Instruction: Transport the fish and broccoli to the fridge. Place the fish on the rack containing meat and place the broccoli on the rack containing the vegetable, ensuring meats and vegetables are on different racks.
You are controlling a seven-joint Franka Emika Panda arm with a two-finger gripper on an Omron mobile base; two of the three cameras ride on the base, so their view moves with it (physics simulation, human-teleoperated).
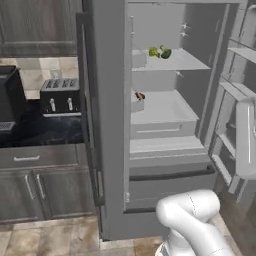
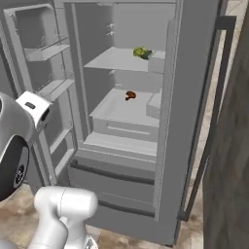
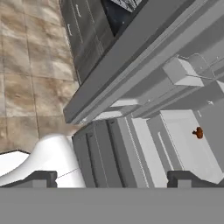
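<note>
The fridge stands open, so both racks are reachable: green vegetables sit on the upper rack, and a brown piece of meat on the one below. The gripper is spread wide and carries nothing; I cannot tell where the fish is.
</note>
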